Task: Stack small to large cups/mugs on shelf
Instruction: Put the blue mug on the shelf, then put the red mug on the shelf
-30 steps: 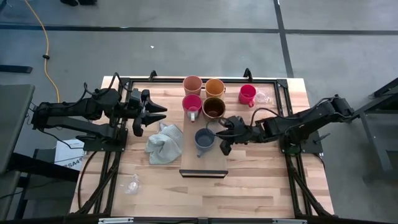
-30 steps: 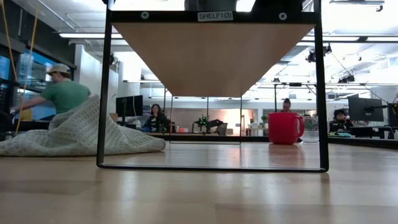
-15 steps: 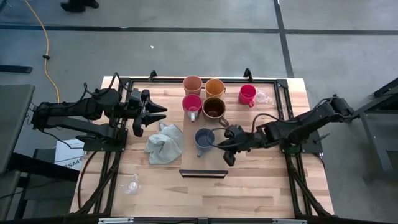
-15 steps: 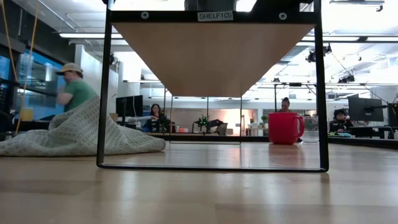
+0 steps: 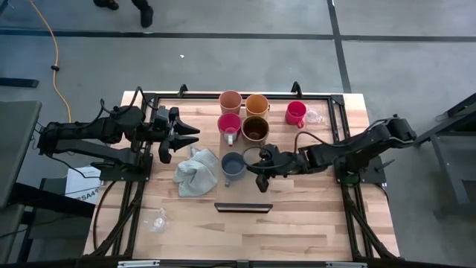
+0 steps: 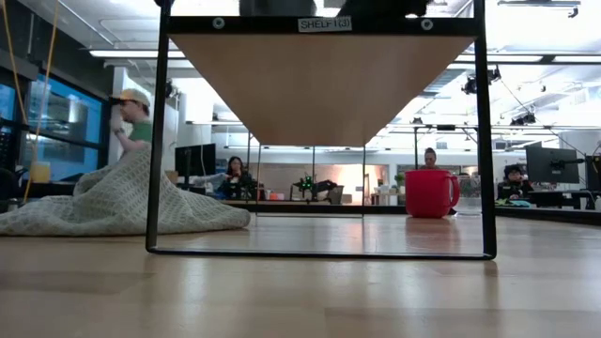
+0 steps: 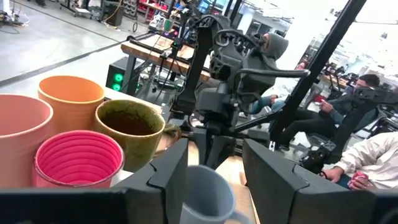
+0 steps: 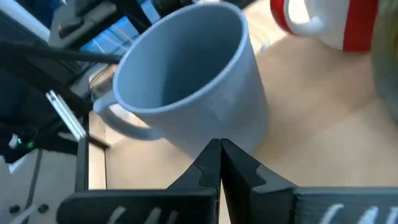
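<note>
A blue-grey mug (image 5: pixel 233 165) stands upright on the light-wood shelf (image 5: pixel 256 195), near its left edge. My right gripper (image 5: pixel 250 167) is shut, its fingertips against the mug's right side; it also shows in the right wrist view (image 8: pixel 219 149). Peach (image 5: pixel 230 101), orange (image 5: pixel 256 103), pink (image 5: pixel 229 123) and brown (image 5: pixel 255 129) cups stand at the shelf's far end. A red mug (image 5: pixel 296 113) and a clear glass (image 5: pixel 314 117) stand on the table to the right. My left gripper (image 5: pixel 195 135) waits open left of the shelf. My right gripper touches the blue-grey mug's side wall (image 8: pixel 217 134), low down, with the tips of its shut fingers. The fingers come from the table's right, roughly level. The mug stands upright on the shelf with its handle (image 8: pixel 118 121) on the side away from the fingers.
A crumpled grey cloth (image 5: pixel 195 171) lies on the table just left of the shelf, close to the blue-grey mug. A second clear glass (image 5: pixel 158 220) lies near the front left. The dark frame's bars (image 5: pixel 338 126) run along both sides. The low view shows the shelf's underside (image 6: pixel 319 84).
My right gripper has gone toward the table's left edge, fingers shut, and the blue-grey mug has slid left along the shelf ahead of it, staying upright.
</note>
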